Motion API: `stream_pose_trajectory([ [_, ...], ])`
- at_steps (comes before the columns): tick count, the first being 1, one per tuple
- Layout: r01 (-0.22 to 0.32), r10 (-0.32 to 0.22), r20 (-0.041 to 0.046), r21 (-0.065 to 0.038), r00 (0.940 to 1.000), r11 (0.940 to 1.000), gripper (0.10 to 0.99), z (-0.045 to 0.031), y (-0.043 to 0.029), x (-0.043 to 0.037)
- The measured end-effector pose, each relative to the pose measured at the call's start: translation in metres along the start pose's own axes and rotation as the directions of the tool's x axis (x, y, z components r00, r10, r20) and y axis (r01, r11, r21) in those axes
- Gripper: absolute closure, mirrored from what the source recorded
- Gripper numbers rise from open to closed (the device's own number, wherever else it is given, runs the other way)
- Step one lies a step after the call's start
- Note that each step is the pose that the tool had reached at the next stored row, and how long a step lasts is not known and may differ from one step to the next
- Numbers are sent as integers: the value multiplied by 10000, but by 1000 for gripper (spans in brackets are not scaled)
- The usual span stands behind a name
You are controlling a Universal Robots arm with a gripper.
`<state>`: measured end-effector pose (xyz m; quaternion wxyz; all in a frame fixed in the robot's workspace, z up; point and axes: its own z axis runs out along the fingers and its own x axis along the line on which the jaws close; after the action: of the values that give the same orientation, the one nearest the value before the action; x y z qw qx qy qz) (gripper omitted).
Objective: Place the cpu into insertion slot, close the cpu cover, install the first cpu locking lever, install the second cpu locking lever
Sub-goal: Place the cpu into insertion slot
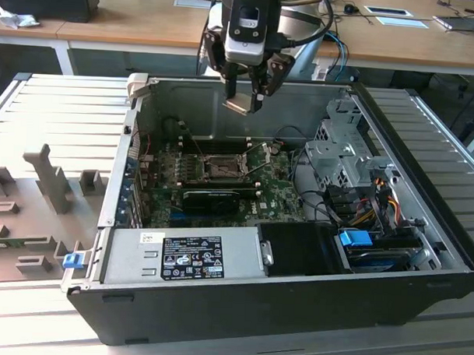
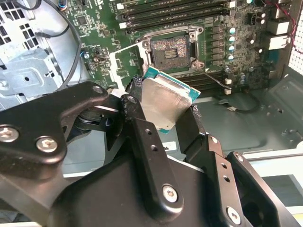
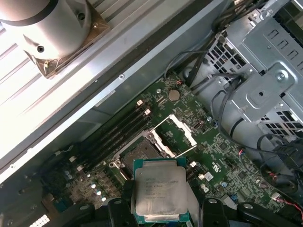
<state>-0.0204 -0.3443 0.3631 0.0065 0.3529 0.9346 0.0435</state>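
The pincer (image 1: 244,101) is clamped on the cpu (image 2: 163,101) and holds it tilted in the air above the insertion slot (image 1: 220,169). The slot's dark centre is exposed. The cpu cover (image 3: 182,129) stands swung open just beside the slot.

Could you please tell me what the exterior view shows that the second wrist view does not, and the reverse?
Exterior view: the whole open computer case on a ribbed metal table, its labelled power supply, wooden desks behind, and the gripper hanging above the case.
Second wrist view: up close, the cpu with its dull silver top and teal edge clamped between black fingers, and the cpu cover swung open beside the insertion slot.
Both: the cpu held in the gripper above the green board, and the insertion slot's dark centre bare.
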Motion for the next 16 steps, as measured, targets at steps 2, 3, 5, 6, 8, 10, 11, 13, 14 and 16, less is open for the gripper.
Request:
stream_pose_trajectory([
  [2, -172, 172, 15, -3, 9999, 9999, 557, 3, 0, 0],
  [3, -185, 185, 15, -4, 9998, 9998, 557, 5, 0, 0],
  [5, -190, 190, 16, -5, 9998, 9998, 557, 12, -1, 0],
  [6, -191, 191, 16, -4, 9998, 9998, 557, 15, -1, 0],
  [8, -191, 191, 16, -4, 9998, 9998, 557, 21, -2, 0],
  [10, -191, 191, 17, -3, 9998, 9998, 557, 28, -3, 0],
  [11, -190, 190, 16, -4, 9998, 9998, 557, 30, -3, 0],
  [13, -191, 191, 16, -5, 9998, 9998, 557, 37, -3, 0],
  [14, -191, 191, 16, -4, 9998, 9998, 557, 39, -3, 0],
  [16, -192, 192, 16, -4, 9998, 9998, 557, 42, -4, -1],
])
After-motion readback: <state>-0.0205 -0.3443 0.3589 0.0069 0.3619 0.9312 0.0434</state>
